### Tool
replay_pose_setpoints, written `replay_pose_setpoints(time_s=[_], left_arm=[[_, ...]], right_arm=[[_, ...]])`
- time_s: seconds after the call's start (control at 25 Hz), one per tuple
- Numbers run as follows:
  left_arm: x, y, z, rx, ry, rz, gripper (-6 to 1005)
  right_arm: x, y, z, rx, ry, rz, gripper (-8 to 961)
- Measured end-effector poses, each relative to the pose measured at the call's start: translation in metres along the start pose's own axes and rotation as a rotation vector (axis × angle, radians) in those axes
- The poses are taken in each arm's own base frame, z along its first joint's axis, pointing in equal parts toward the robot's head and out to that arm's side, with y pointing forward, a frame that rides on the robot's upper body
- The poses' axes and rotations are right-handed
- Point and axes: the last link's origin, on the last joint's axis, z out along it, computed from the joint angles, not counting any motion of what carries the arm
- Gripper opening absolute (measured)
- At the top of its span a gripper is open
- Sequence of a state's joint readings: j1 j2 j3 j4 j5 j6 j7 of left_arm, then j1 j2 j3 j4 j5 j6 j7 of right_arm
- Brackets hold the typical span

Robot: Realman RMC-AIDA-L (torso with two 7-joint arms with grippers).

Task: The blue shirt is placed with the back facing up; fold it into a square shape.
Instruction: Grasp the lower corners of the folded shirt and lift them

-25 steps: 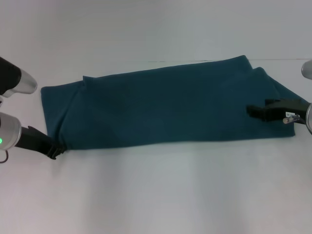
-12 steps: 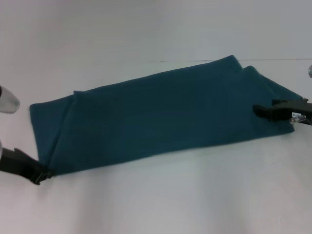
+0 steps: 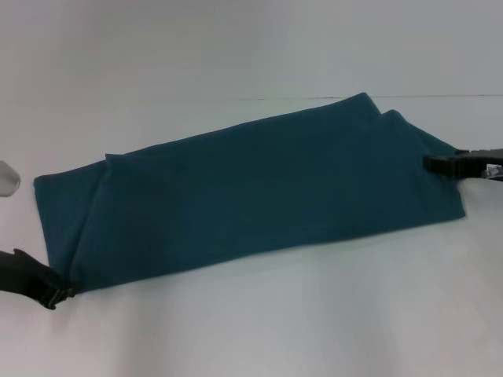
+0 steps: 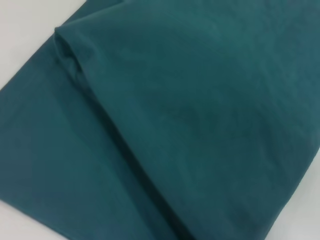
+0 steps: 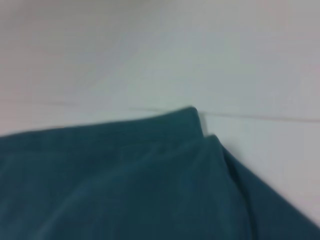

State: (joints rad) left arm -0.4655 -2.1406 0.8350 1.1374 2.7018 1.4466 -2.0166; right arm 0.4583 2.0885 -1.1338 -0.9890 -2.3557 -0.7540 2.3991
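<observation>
Head view: nearest, the left gripper (image 3: 53,294) pinches the near-left corner of the large dark teal-blue cotton shirt (image 3: 251,196), already folded into a long band slanting across the white table (image 3: 259,330). Farther right, the right gripper (image 3: 440,163) hovers part open over its opposite end. Folding the band's ends inward to make a square seems to remain.

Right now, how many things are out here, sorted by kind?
Shirts: 1, the blue shirt, folded into a long band.
Pincers: 2, the left pincer at the shirt's near left corner and the right pincer at its right end.
Tables: 1, the white table.
Total: 4.
</observation>
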Motion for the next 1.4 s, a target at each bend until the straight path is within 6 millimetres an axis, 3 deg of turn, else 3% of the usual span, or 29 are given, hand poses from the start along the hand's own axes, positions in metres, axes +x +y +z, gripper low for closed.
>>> replay_pose_setpoints(time_s=[0.56, 1.4], left_arm=[[0.007, 0.002, 0.004, 0.001, 0.013, 0.036, 30], [0.006, 0.002, 0.009, 0.002, 0.015, 0.039, 30]], right_arm=[[0.005, -0.003, -0.007, 0.035, 0.129, 0.116, 630], [0.015, 0.010, 0.019, 0.009, 0.192, 0.094, 572]])
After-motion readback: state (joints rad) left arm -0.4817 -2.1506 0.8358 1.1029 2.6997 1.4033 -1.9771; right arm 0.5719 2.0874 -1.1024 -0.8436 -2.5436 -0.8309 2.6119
